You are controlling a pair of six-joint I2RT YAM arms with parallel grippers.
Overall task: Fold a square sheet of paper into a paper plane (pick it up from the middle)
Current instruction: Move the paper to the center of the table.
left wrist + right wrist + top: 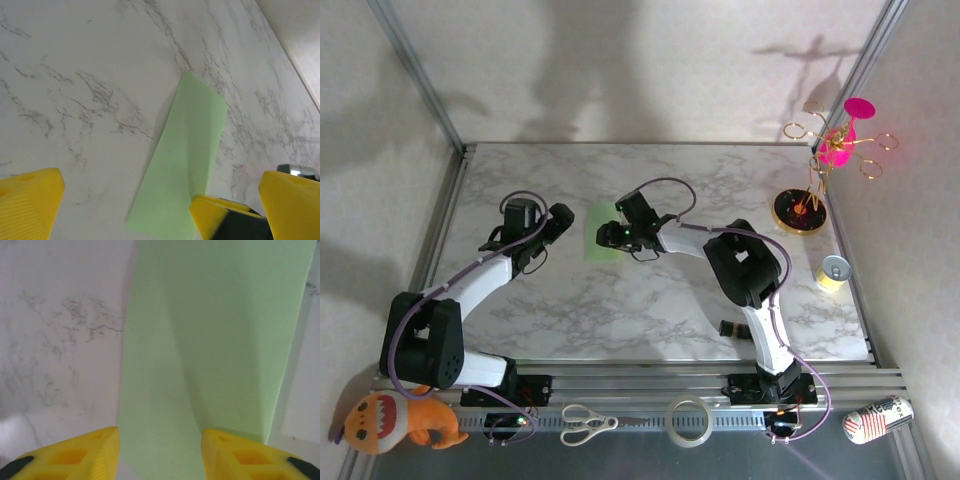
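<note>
Left gripper (161, 185): fingers spread very wide, nothing between them, well above the counter (620, 310). Right gripper (160, 431): fingers partway apart, nothing pinched, right above the near end of the green sheet of paper (185, 150). Hard to tell if touching it or not.

Green sheet of paper: flat on the counter, just to the right of the left gripper and under the right gripper, running away ahead of its fingers. Looks like a long thin shape, not a square, with one soft line down it. So likely folded once. No pointy nose yet, so an early step, with most of the folds yet to do.

Next, most likely: hold one end down with one gripper, lift a corner with the other, bring it over to the middle line, press flat. Needs a soft touch: thin paper, smooth top, easy to slip.

Counter: white like marble, with grey veins, smooth. Pale walls all round, metal rails at the edges. Far off to the right of the right gripper: a gold wire stand with a pink top (835, 150) and a yellow can (833, 272). Behind both grippers, on the near rail: scissors (582, 424), a roll of tape (688, 420), an orange plush toy (400, 422).
</note>
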